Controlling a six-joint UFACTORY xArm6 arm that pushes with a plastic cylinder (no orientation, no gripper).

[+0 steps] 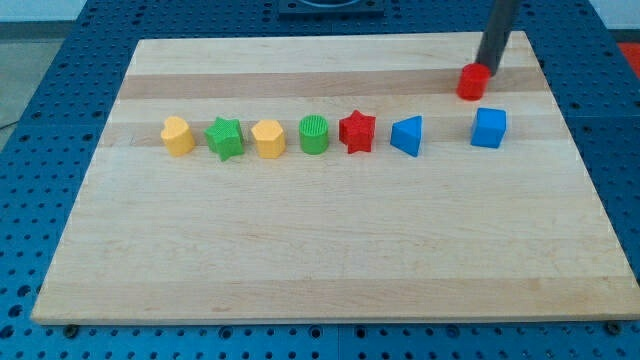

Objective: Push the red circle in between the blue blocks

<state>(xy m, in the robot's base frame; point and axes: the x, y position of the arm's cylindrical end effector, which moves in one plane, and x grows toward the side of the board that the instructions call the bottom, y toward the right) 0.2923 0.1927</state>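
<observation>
The red circle [473, 81] sits near the view's top right of the wooden board [330, 250]. My tip [488, 70] is just at its upper right edge, touching or nearly touching it. Below it lie the two blue blocks: a blue triangle [408, 135] and a blue cube [489, 128], with a gap between them. The red circle lies above that gap, nearer the blue cube.
A row runs to the view's left of the blue triangle: a red star [357, 132], a green circle [314, 134], a yellow block [268, 138], a green star [225, 138] and another yellow block [178, 135]. The board's top edge is close behind the tip.
</observation>
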